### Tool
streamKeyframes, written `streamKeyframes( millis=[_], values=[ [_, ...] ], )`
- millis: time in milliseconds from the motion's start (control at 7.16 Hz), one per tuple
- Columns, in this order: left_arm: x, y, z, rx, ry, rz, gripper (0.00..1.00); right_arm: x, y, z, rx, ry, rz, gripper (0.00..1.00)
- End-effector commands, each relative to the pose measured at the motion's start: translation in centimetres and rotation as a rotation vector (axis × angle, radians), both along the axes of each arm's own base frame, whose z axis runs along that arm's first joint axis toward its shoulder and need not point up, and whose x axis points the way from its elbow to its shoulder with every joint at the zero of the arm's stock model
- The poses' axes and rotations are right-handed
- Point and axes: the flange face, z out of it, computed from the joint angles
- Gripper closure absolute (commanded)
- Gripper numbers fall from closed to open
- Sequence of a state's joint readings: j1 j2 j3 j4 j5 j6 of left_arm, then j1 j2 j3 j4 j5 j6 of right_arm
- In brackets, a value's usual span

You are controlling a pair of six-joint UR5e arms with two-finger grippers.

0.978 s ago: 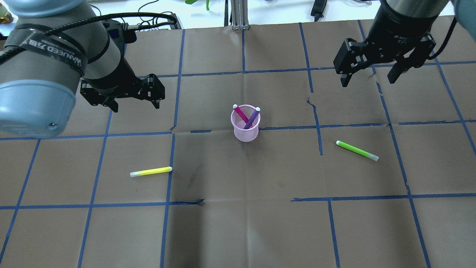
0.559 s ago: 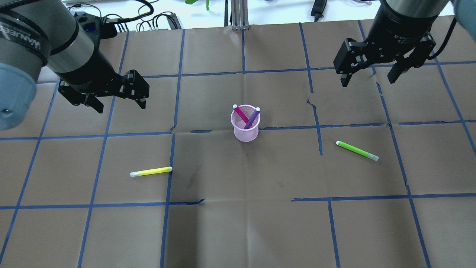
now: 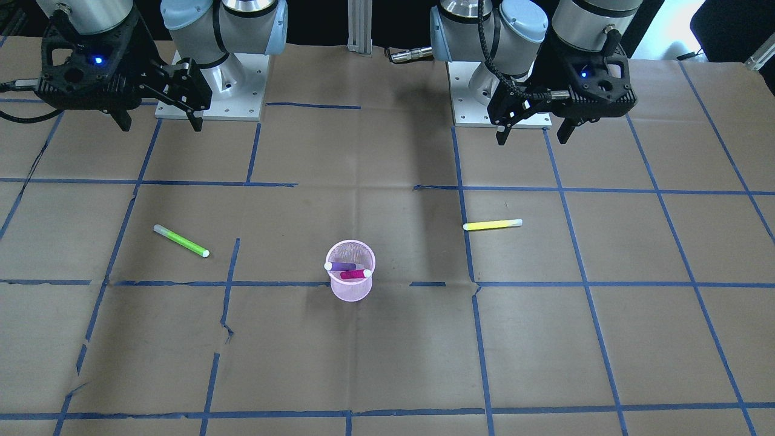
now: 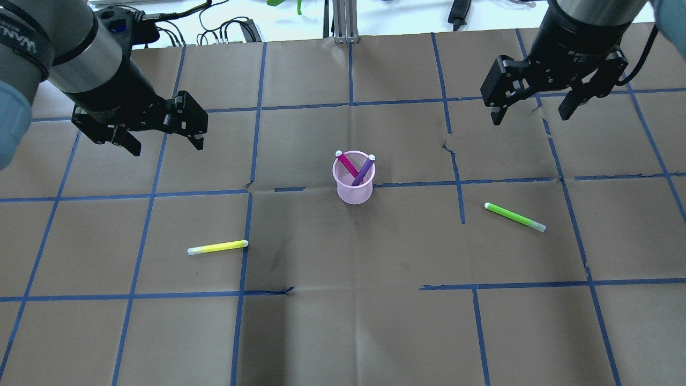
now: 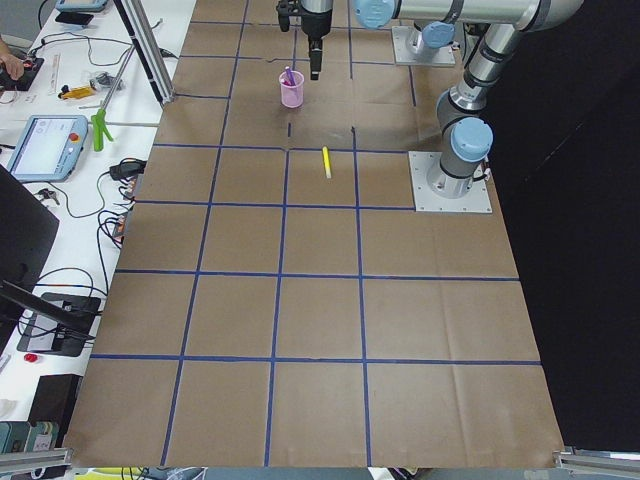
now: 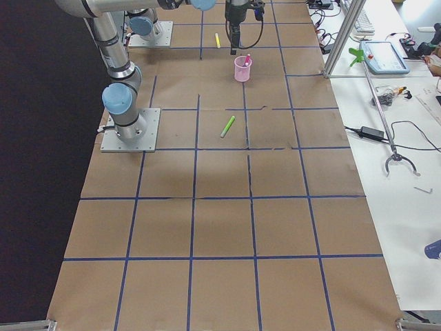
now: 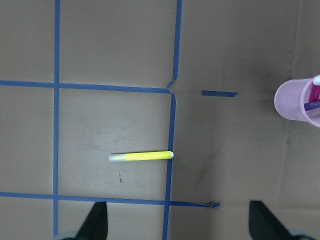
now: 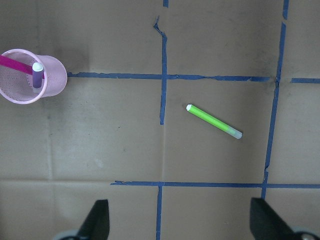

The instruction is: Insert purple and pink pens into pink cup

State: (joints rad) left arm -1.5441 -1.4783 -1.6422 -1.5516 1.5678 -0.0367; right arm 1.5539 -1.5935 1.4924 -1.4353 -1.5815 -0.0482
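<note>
The pink mesh cup (image 4: pixel 353 188) stands upright near the table's middle; it also shows in the front view (image 3: pixel 350 286). The pink pen (image 4: pixel 347 164) and the purple pen (image 4: pixel 364 170) stand crossed inside it, tips above the rim. My left gripper (image 4: pixel 165 144) is open and empty, raised far to the cup's left. My right gripper (image 4: pixel 530 113) is open and empty, raised far to the cup's right. The cup also shows at the right edge of the left wrist view (image 7: pixel 300 102) and at the left edge of the right wrist view (image 8: pixel 31 76).
A yellow highlighter (image 4: pixel 217 247) lies on the brown paper left of the cup, and a green highlighter (image 4: pixel 514 216) lies to its right. Blue tape lines grid the table. Cables and equipment lie beyond the far edge.
My left arm has drawn back to the left and away from the cup, gripper still open. The right arm, cup and pens have not moved.
</note>
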Motion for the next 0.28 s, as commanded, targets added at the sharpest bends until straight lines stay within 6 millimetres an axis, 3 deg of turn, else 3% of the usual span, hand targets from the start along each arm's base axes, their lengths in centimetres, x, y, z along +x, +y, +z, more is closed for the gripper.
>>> streamKeyframes(
  millis=[0, 140],
  values=[
    [0.00, -0.57, -0.51, 0.004, -0.001, 0.001, 0.02, 0.00, 0.02, -0.06, 0.001, 0.000, 0.001, 0.00],
    [0.00, -0.65, -0.49, 0.002, -0.001, 0.001, 0.02, 0.00, 0.02, -0.06, 0.001, 0.000, 0.001, 0.00]
  ],
)
